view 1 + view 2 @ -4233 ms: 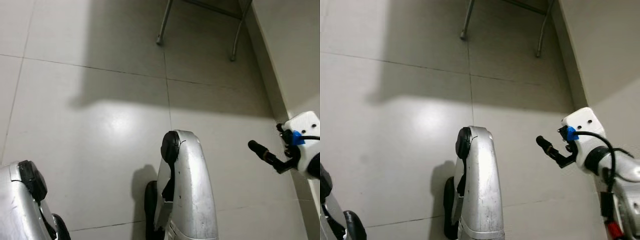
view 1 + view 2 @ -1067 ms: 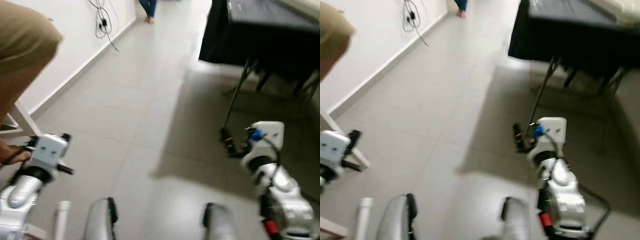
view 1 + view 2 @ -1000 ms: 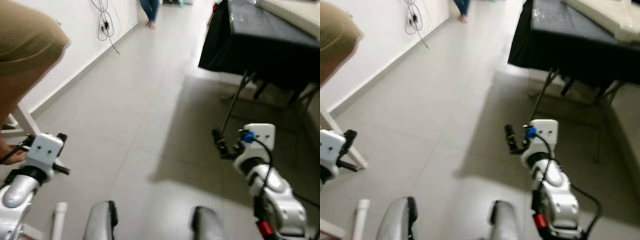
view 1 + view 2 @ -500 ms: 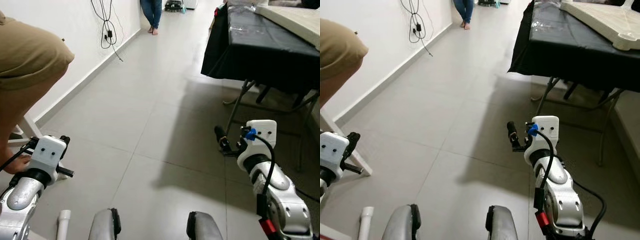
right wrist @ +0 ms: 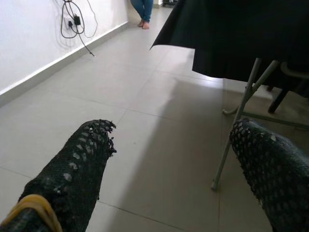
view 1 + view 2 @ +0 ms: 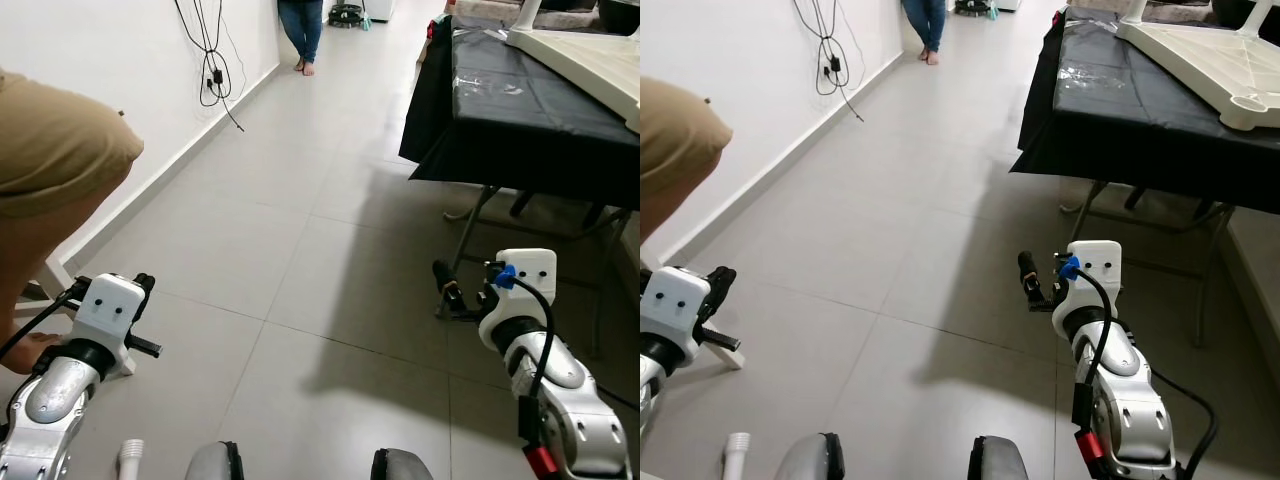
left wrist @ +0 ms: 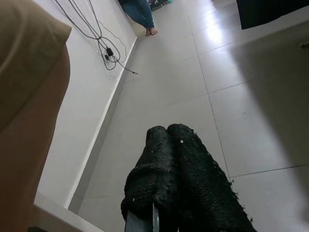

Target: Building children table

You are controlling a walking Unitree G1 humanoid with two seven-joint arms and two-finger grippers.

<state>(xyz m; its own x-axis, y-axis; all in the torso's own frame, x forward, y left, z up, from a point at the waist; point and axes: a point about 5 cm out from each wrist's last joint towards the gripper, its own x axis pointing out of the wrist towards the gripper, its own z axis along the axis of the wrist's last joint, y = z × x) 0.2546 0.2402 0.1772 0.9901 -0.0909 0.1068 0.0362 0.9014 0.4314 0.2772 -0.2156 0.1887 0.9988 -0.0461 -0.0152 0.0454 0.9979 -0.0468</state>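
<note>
The robot stands on a grey tiled floor (image 6: 300, 230) in a corridor-like room, w/ both arms raised in front of it.

The left pincer (image 7: 169, 145) is low on the left side, close to a person in tan clothing (image 6: 50, 170) who sits there. In the left wrist view its two black fingers are pressed together, nothing between them. Just beside it a white leg (image 6: 725, 350) of some furniture stands on the floor, and a white tube (image 6: 735, 450) shows near the bottom edge, by the robot's knees.

The right pincer (image 5: 169, 159) is held over the floor on the right side, near the metal leg (image 5: 236, 125) of a folding counter (image 6: 1140, 110) covered w/ a black cloth. In the right wrist view its fingers (image 5: 77, 164) are spread wide apart and hold nothing.

The task's thing, a cream plastic table top (image 6: 1200, 55), lies upside down on the black counter, well apart from both pincers; its ribbed underside faces up.

Far back, another person's legs in jeans (image 6: 300, 20) are by the white wall, next to black cables (image 6: 210, 60) hanging from a socket.
</note>
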